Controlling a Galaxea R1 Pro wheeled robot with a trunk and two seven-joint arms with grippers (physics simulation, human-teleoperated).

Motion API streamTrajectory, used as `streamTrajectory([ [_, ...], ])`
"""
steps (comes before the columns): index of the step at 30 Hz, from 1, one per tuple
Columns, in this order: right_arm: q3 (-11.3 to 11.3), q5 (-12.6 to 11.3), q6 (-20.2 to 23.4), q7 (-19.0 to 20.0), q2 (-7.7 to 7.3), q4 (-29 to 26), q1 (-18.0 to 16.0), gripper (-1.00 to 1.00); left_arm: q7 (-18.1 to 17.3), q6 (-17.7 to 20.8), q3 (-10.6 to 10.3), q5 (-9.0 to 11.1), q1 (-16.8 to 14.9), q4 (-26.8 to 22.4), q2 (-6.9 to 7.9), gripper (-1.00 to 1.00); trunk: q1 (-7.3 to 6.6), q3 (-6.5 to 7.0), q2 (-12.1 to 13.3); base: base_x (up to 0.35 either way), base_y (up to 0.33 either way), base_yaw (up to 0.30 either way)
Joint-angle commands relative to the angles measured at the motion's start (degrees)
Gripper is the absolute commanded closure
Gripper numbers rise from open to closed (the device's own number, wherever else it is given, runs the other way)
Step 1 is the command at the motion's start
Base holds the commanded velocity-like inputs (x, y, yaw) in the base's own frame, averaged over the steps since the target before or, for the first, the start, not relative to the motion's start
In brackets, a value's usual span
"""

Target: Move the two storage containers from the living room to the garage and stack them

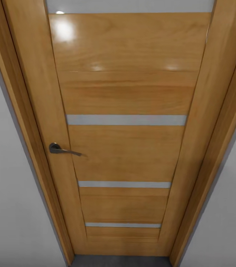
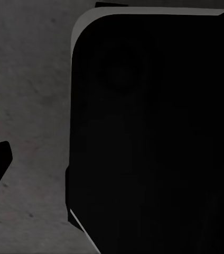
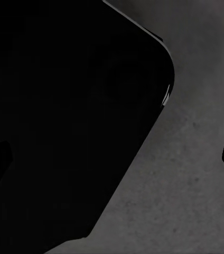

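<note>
A: What is seen from the head?
B: A closed, glossy wooden door (image 1: 127,122) with frosted strips and a metal lever handle (image 1: 63,149), framed by pale walls (image 1: 6,207). No container is seen. A collision is risked if the base is driven on.

A: And at the wrists?
B: Rough grey speckled floor (image 2: 27,95) beside a dark rounded robot body (image 2: 154,137). Whether either pincer is apart or together cannot be told.
</note>
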Motion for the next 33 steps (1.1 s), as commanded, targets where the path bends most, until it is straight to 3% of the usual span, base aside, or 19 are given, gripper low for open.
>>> streamTrajectory([
  [1, 0.1, -0.1, -0.3, 0.0, 0.0, 0.1, 0.0, -1.0, 0.0, -0.1, 0.0, 0.4, 0.0, 0.0, 0.0, -1.0, 0.0, -0.04, 0.0, 0.0, -0.062, 0.0],
  [33, 0.2, 0.0, -0.2, 0.0, 0.15, 0.1, 0.0, -1.0, 0.0, -0.1, 0.0, 0.4, 0.0, 0.0, 0.0, -1.0, 0.0, -0.04, 0.0, 0.0, -0.004, 0.0],
])
